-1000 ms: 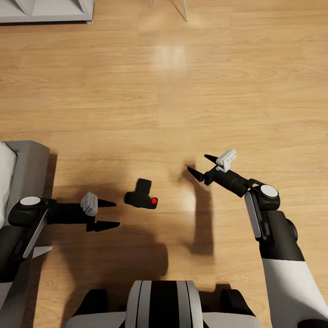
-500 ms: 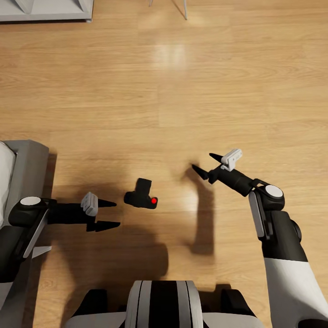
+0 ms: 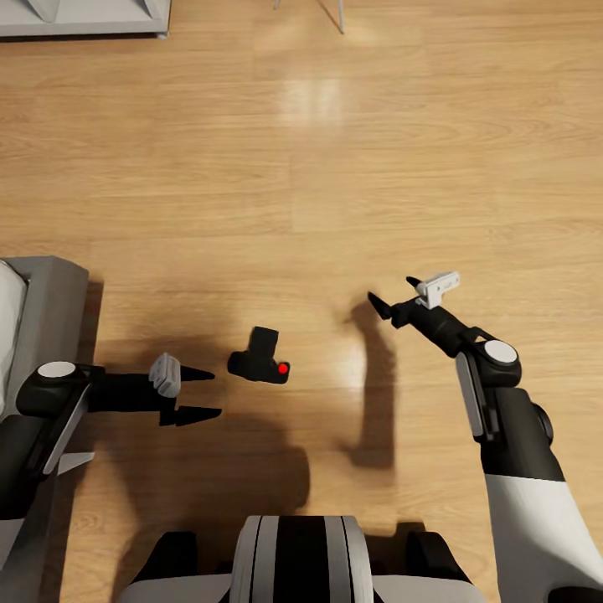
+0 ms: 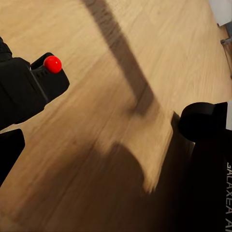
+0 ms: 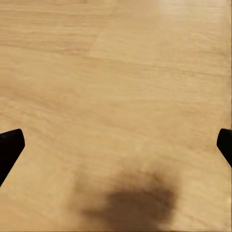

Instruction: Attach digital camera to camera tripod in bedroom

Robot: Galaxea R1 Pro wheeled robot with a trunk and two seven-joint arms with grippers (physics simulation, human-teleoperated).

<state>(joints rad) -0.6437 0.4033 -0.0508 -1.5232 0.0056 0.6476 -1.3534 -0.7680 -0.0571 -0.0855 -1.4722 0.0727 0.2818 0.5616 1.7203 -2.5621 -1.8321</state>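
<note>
Robot trunk: my own trunk (image 3: pixel 297 557) sits at the near edge of the head view, nearer to me than the digital camera.
Left end effector: my left end effector (image 3: pixel 198 394) has its two black fingers apart, empty, tips aimed at the digital camera and stopping just short of it, not touching.
Digital camera: the digital camera (image 3: pixel 260 358) lies on the wood plank floor (image 3: pixel 335 193), red button (image 3: pixel 283 368) on the side toward my right arm; in the left wrist view its black body (image 4: pixel 26 87) and red button (image 4: pixel 52 64) sit close beside one fingertip (image 4: pixel 8 151).
Right end effector: my right end effector (image 3: pixel 397 295) hovers well apart from the digital camera, on its button side and a little farther out; fingers apart, holding nothing, as the right wrist view confirms with a tip (image 5: pixel 9 147) at each edge over bare floor.
Bed: a grey-framed bed corner (image 3: pixel 50 293) lies beyond my left arm, away from the digital camera.
Far edge: a grey furniture base (image 3: pixel 84 18) and two thin metal legs (image 3: pixel 339 17) stand far beyond the digital camera; I cannot tell what the legs belong to.
</note>
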